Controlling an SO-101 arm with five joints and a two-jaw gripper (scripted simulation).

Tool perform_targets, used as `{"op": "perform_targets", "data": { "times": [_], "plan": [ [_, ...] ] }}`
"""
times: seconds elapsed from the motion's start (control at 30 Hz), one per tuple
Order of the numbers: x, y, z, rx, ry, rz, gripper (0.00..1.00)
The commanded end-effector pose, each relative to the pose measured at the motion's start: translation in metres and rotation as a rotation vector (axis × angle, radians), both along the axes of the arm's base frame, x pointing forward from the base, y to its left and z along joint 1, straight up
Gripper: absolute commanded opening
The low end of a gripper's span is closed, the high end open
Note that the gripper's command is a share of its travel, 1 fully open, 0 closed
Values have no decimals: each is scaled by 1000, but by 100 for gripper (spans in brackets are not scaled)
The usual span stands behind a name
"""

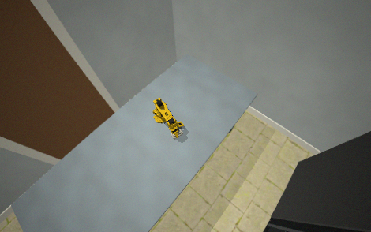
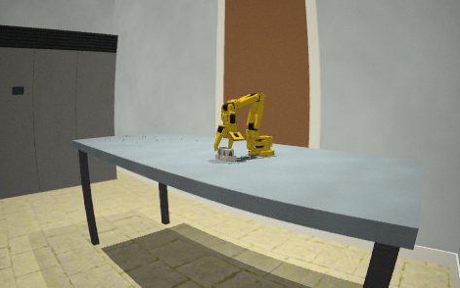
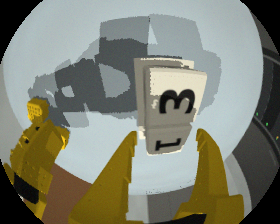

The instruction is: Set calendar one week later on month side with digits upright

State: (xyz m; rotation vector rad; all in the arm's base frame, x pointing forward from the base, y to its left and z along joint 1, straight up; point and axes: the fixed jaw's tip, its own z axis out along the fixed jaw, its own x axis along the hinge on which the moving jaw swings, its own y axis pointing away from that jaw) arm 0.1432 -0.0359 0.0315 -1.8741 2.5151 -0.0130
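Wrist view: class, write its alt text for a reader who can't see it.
Two cubes marked 3 and 1, digits turned sideways, sit side by side in a pale tray; below, the yellow tool's open jaws flank the 1 cube.

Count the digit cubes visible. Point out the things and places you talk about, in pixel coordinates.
2: the "3" cube (image 3: 177, 90) and the "1" cube (image 3: 168, 139), side by side at the tray (image 3: 141, 112) (image 2: 226, 159), beyond the gripper's (image 3: 166, 134) (image 2: 223, 148) fingertips.

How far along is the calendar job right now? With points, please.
Done, seemingly: the tray (image 2: 226, 159) sits on the table (image 2: 317, 167), carrying the cubes. In hand: nothing gripped; the open gripper (image 2: 223, 146) (image 3: 166, 134) is poised at them. Left: a 3 (image 3: 176, 101) and a 1 (image 3: 168, 144) show on their upward faces; the month side isn't readable, so the date change can't be confirmed.
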Motion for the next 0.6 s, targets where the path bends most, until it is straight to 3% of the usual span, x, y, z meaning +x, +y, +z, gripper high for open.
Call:
{"op": "perform_targets", "data": {
  "times": [0.0, 0.57],
  "plan": [
    [2, -1, 1, -3, -17, -13, 34],
    [7, -3, 1, -3, -17, -13, 26]
  ]
}}
